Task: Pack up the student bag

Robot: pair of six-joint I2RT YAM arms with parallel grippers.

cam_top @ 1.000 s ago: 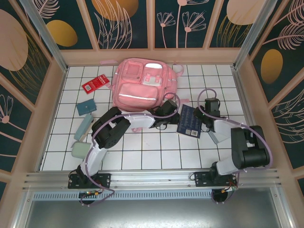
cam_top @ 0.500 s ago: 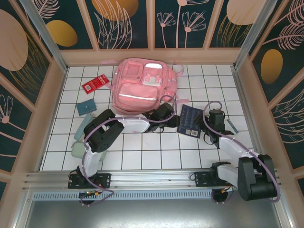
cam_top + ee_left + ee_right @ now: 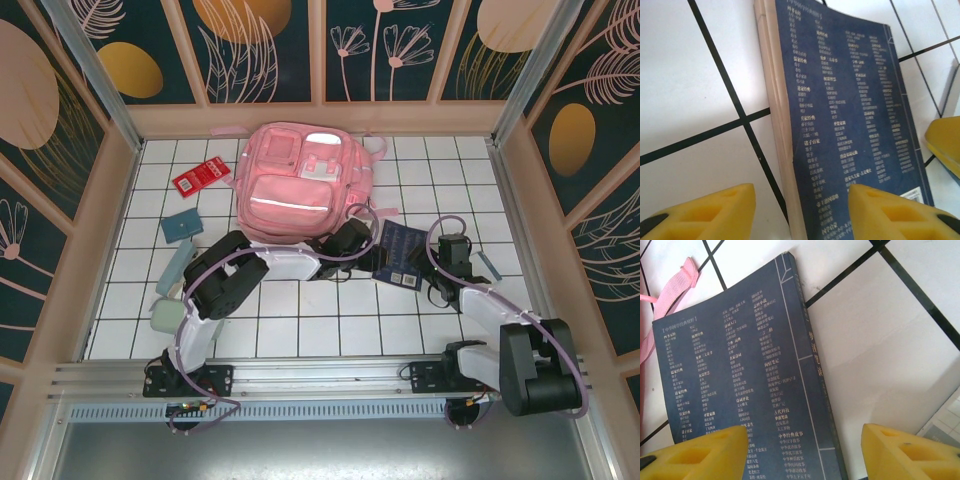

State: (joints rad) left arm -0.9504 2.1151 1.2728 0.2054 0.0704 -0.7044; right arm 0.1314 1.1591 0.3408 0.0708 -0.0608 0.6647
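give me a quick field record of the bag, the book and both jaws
bag: large pink fabric backpack, lying at the back of the white tiled table
book: dark blue paperback book, flat on the tiles, outside the bag
left jaws: open, straddling the book's page edge
right jaws: open, straddling the book's spine

Top external: we looked down from high at 6 o'clock toward 12, far off, over the whole table (image 3: 300, 330).
Left wrist: we hung close above the blue book (image 3: 855, 125).
Right wrist: likewise close.
Shared: that book, in all three.
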